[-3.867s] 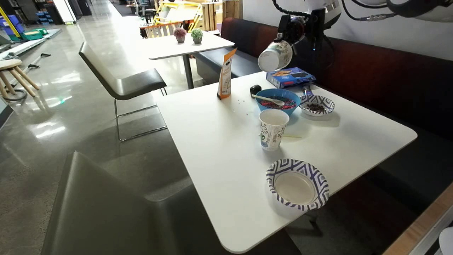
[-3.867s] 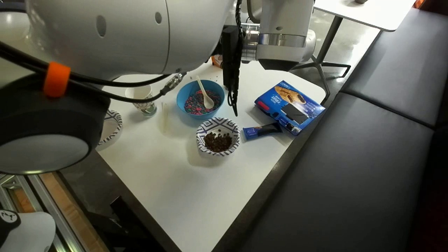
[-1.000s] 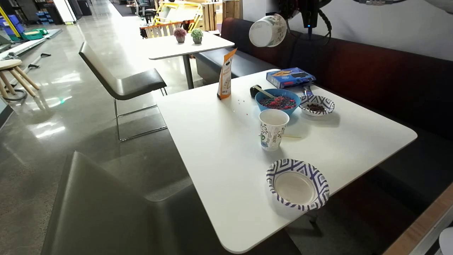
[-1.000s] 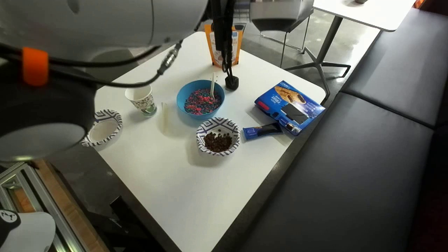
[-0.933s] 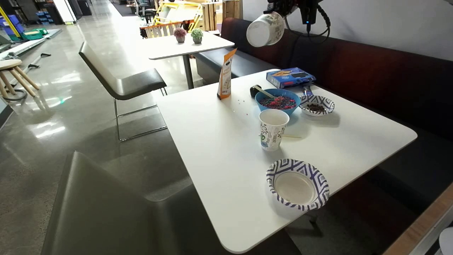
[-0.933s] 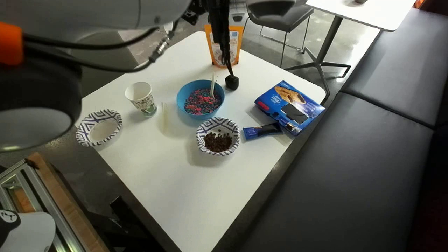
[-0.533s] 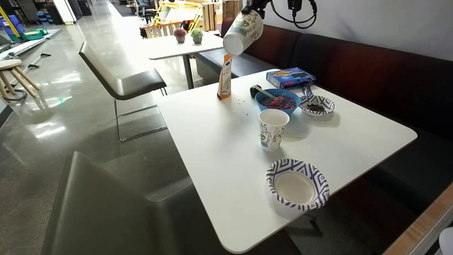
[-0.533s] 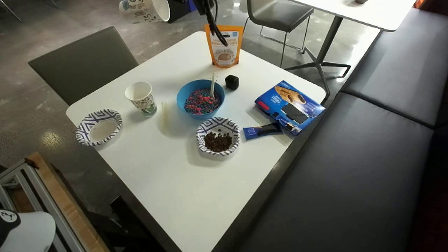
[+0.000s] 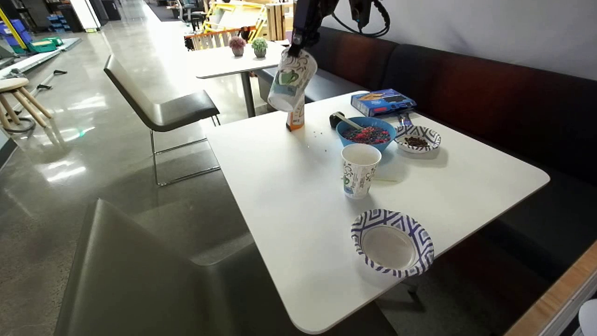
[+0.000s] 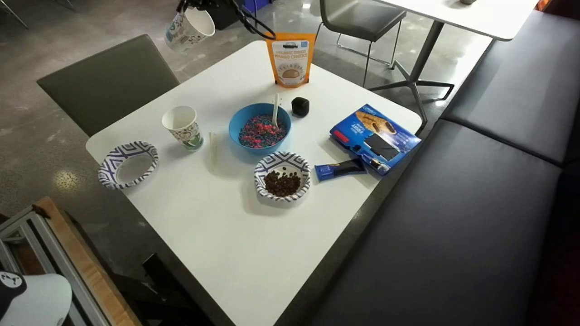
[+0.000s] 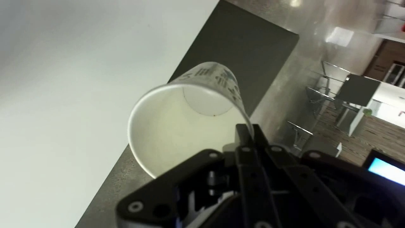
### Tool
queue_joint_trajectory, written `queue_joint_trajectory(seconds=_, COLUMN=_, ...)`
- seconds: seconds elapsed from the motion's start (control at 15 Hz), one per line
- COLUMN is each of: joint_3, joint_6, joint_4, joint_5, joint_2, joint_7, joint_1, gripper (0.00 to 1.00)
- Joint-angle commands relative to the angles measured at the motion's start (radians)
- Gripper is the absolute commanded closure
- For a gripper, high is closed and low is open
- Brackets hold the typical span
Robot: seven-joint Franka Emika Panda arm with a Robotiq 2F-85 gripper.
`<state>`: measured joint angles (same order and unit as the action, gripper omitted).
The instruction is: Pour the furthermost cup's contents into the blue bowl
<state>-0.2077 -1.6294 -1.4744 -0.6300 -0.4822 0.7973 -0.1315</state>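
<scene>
One end effector [image 11: 252,132] is pinching a tilted cup [image 9: 290,79] by its rim, well apart from the blue bowl [image 10: 244,112], near which an upright cup [image 10: 183,129] and patterned bowl [image 10: 283,159] are occupying the tabletop [image 10: 253,244].

My jaws pinch a tilted paper cup [image 9: 289,83], partly hiding an orange pouch [image 9: 296,118]; on the table [image 9: 280,172], the blue bowl [image 9: 386,145] (spoon [image 9: 350,123] inside) stands near an upright cup [image 9: 359,172].
</scene>
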Motion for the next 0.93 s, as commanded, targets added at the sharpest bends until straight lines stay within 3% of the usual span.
queue_joint_trajectory(seconds=0.0, joint_3=0.029, joint_6=-0.248, joint_4=-0.245, joint_5=0.068, joint_2=0.127, joint_7=0.107, joint_1=0.094, gripper=0.99)
queue_joint_trajectory(seconds=0.2, joint_3=0.014, joint_6=-0.427, joint_4=-0.357, joint_5=0.135, joint_2=0.166, joint_7=0.159, joint_1=0.145, gripper=0.99)
queue_joint_trajectory(seconds=0.4, joint_3=0.01, joint_6=-0.454, joint_4=-0.421, joint_5=0.259, joint_2=0.202, joint_7=0.179, joint_1=0.181, gripper=0.99)
queue_joint_trajectory(seconds=0.47, joint_3=-0.023, joint_6=-0.546, joint_4=-0.471, joint_5=0.055, joint_2=0.225, joint_7=0.167, joint_1=0.144, gripper=0.99)
queue_joint_trajectory(seconds=0.53, joint_3=-0.028, joint_6=-0.579, joint_4=-0.493, joint_5=0.021, joint_2=0.244, joint_7=0.173, joint_1=0.146, gripper=0.99)
queue_joint_trajectory(seconds=0.6, joint_3=-0.016, joint_6=-0.666, joint_4=-0.514, joint_5=0.095, joint_2=0.26, joint_7=0.222, joint_1=0.172, gripper=0.99)
queue_joint_trajectory(seconds=0.67, joint_3=-0.014, joint_6=-0.566, joint_4=-0.424, joint_5=0.092, joint_2=0.191, joint_7=0.175, joint_1=0.166, gripper=0.96)
queue_joint_trajectory(seconds=0.87, joint_3=-0.014, joint_6=-0.633, joint_4=-0.47, joint_5=0.092, joint_2=0.231, joint_7=0.204, joint_1=0.171, gripper=0.96)
